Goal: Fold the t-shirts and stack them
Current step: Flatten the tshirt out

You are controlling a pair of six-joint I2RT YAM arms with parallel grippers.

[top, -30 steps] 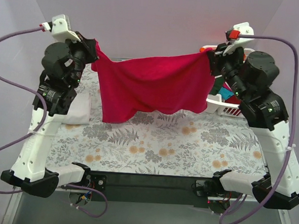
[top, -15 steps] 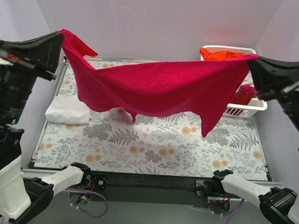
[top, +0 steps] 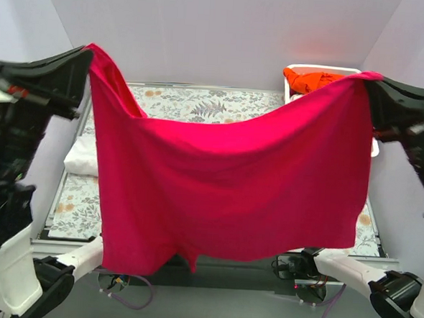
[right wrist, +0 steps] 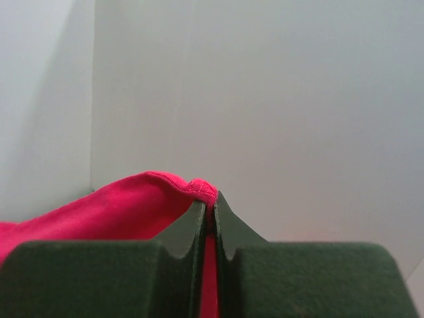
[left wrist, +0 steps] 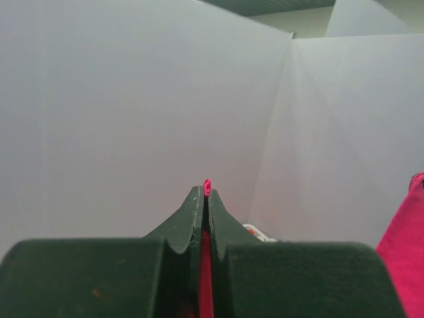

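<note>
Status: I hold the crimson t-shirt [top: 232, 189] spread in the air above the tabletop [top: 201, 104]. One upper corner is pinched in my left tool [left wrist: 207, 197], the other in my right tool [right wrist: 213, 204]; both are clamped tight on cloth.

Done: a white t-shirt [top: 78, 162] lies at the left edge, seemingly folded; I judge it the start of the stack.

Left: fold and stack the crimson one, then the orange t-shirt [top: 314, 80] in the basket [top: 325, 67] at the far right corner.

Hidden: the hanging cloth screens most of the tabletop and basket, so I cannot tell whether more shirts remain.
</note>
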